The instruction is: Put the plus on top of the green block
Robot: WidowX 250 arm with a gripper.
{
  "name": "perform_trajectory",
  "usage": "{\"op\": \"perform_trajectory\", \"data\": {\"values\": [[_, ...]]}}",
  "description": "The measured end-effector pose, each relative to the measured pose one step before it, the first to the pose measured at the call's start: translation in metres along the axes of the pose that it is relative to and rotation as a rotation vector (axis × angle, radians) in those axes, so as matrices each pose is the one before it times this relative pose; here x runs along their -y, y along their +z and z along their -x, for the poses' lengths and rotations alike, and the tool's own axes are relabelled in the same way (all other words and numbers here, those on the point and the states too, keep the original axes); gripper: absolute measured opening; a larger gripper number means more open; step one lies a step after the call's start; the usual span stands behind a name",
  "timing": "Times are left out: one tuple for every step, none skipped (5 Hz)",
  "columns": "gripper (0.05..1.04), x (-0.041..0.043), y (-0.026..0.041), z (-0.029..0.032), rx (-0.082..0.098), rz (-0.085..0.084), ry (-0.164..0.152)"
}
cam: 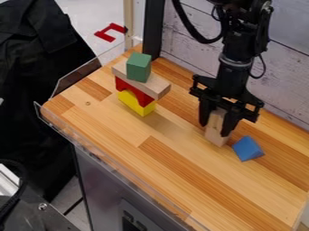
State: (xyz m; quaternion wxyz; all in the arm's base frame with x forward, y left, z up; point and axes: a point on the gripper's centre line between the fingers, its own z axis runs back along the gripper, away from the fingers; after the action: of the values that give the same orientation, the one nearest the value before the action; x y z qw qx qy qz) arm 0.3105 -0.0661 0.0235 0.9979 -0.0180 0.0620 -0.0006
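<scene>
Plus (216, 134), if that is the wooden piece, sits upright, clasped on both sides by the gripper (215, 129), presumably for lifting onto the green block (138, 67)

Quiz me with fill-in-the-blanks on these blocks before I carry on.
The top block of the stack is ____.
The arch beneath the wooden plank is ____.
The lowest block of the stack is ____.
The wedge near the pincer is ____.

Missing words: green; red; yellow; blue
</scene>
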Motion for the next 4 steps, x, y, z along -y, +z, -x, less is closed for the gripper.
{"op": "perform_trajectory", "data": {"values": [[0.482,0.00160,0.02848,0.00902,0.0198,-0.0285,0.0277],[0.482,0.00068,0.04679,0.01045,0.0069,-0.0033,0.0642],[0.482,-0.00840,0.05457,0.02005,0.0620,0.0234,0.0966],[0.482,-0.03148,0.02410,0.00979,0.0000,-0.0250,0.1297]]}}
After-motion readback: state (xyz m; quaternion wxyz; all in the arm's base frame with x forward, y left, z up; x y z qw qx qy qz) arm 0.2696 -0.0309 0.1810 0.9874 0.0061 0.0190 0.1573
